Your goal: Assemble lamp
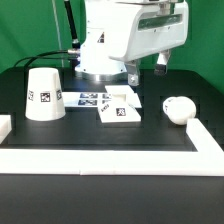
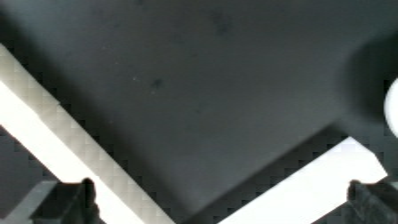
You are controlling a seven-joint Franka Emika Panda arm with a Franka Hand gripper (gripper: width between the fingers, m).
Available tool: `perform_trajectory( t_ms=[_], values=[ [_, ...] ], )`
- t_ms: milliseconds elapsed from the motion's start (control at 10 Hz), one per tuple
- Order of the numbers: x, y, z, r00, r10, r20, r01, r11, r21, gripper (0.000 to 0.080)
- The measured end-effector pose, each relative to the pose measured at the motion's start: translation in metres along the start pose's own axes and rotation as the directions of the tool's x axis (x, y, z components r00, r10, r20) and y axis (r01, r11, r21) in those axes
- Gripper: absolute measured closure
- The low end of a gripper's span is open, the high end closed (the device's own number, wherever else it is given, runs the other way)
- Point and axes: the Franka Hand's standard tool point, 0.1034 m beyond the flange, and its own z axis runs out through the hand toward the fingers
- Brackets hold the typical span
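Note:
The white truncated-cone shade [image 1: 44, 94] stands on the black table at the exterior view's left. The small square base [image 1: 120, 111] lies near the middle, tag side up. The round-headed bulb [image 1: 179, 108] lies at the exterior view's right. My gripper [image 1: 148, 70] hangs high above the table in front of the base, to its right, touching none of the parts. In the wrist view the gripper [image 2: 217, 205] is open and empty, its two dark fingertips [image 2: 68, 203] far apart. A white curved edge [image 2: 393, 105] shows at that picture's border; I cannot tell which part it is.
The marker board [image 1: 88, 98] lies flat behind the base. A low white rail [image 1: 100, 158] borders the table's front, with pieces at both sides. In the wrist view two white bands [image 2: 54, 120] cross the black tabletop. The big white robot body [image 1: 125, 35] fills the back.

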Motion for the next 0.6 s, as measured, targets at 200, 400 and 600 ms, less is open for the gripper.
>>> perform_trajectory(
  t_ms=[200, 400, 600],
  values=[
    [0.0000, 0.0000, 0.0000, 1.000, 0.000, 0.000, 0.000, 1.000, 0.000, 0.0100],
    [-0.0001, -0.0001, 0.0004, 1.000, 0.000, 0.000, 0.000, 1.000, 0.001, 0.0100],
    [-0.0009, 0.0002, 0.0008, 1.000, 0.002, 0.000, -0.002, 1.000, 0.001, 0.0100]
  ],
)
